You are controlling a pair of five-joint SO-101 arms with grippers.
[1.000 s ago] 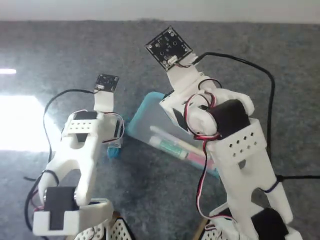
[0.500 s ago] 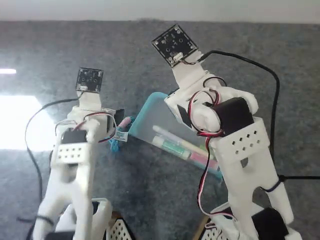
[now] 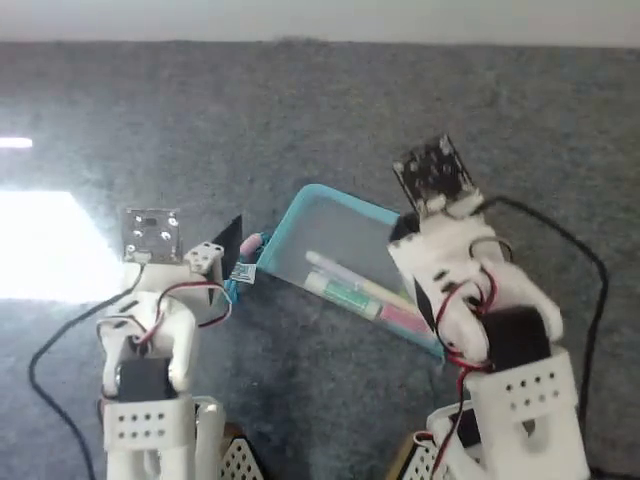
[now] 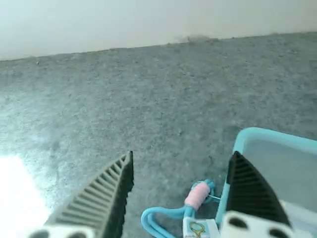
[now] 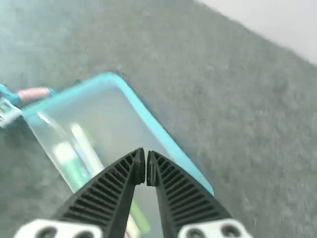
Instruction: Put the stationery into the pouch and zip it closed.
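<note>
The clear pouch (image 3: 335, 240) with a teal rim lies in the middle of the grey mat, with several pens (image 3: 355, 290) inside it. Its zipper pull, a pink bead (image 3: 252, 243) on a teal loop with a small tag, sticks out at the pouch's left corner. My left gripper (image 4: 181, 173) is open, hovering just short of the pink bead (image 4: 197, 194) and the pouch corner (image 4: 257, 141). My right gripper (image 5: 146, 162) is shut on nothing and hangs above the pouch (image 5: 106, 111), near its right long edge. The pens (image 5: 74, 148) show through the plastic.
The grey mat (image 3: 300, 110) stretches to a pale wall at the back. A bright glare patch (image 3: 40, 245) lies at the left. Both arm bases (image 3: 300, 460) stand at the near edge, with black cables trailing beside them.
The right arm has drawn back toward the near edge. The right arm has swung right, off the pouch's middle. The left arm has lifted.
</note>
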